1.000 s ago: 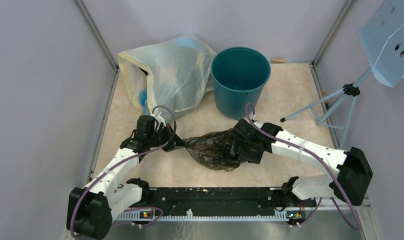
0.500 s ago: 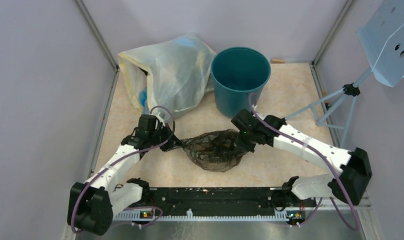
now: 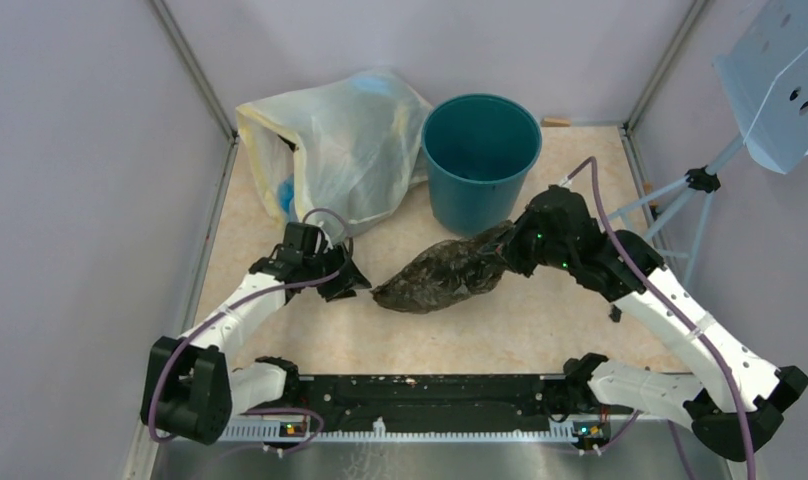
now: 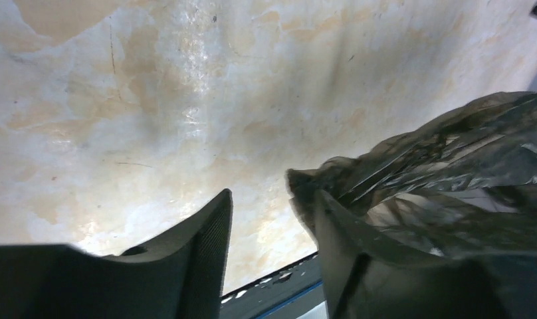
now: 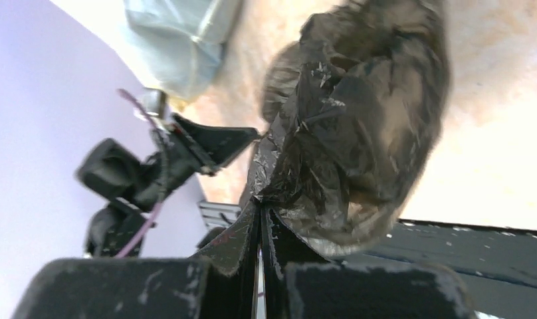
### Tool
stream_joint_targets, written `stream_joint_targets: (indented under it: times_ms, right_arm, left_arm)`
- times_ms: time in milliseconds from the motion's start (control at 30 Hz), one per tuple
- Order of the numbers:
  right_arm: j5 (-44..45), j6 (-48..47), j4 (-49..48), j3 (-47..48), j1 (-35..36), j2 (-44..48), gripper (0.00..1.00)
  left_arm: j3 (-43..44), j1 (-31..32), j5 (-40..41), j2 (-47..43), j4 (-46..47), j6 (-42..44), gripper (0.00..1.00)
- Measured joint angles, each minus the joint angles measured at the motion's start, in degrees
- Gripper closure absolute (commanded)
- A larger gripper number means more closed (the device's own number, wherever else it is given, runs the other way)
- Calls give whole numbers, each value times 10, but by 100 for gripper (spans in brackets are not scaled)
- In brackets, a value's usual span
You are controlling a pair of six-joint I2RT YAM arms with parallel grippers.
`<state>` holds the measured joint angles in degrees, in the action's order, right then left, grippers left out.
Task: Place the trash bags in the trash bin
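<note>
A crinkly black trash bag (image 3: 442, 274) hangs stretched out in front of the teal trash bin (image 3: 480, 160). Its lower left end is near the floor. My right gripper (image 3: 510, 242) is shut on the bag's upper right end, just below the bin's wall. In the right wrist view the jaws (image 5: 259, 207) pinch a fold of the bag (image 5: 359, 126). My left gripper (image 3: 361, 285) stands open just left of the bag's low end. In the left wrist view bare floor shows between the fingers (image 4: 206, 239), and the bag (image 4: 452, 186) lies against the right finger's outer side.
A large whitish-yellow bag (image 3: 340, 160) with blue contents leans against the back left corner, next to the bin. A pale blue perforated stand (image 3: 775, 80) on a tripod (image 3: 630, 215) occupies the right side. Walls enclose the marbled floor (image 3: 570, 180).
My left gripper opened and let go of the bag. My right arm rose and swung back toward the bin, pulling the bag from a spread-out shape into a long one.
</note>
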<state>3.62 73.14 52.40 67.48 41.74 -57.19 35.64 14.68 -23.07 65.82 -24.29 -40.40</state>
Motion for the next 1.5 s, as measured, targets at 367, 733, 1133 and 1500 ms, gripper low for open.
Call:
stream_joint_targets:
  times_ms: [367, 733, 1133, 1500]
  right_arm:
    - [36, 32, -25, 75, -26, -2, 100]
    - [6, 65, -13, 75, -26, -47, 100]
    - [-35, 82, -19, 75, -26, -75, 100]
    - [-38, 86, -28, 75, -38, -85, 100]
  left_arm:
    - [38, 0, -28, -47, -43, 71, 3]
    - [69, 143, -58, -208, 170, 139, 16]
    - [70, 323, 26, -79, 253, 366, 40]
    - [43, 341, -31, -83, 280, 381, 58]
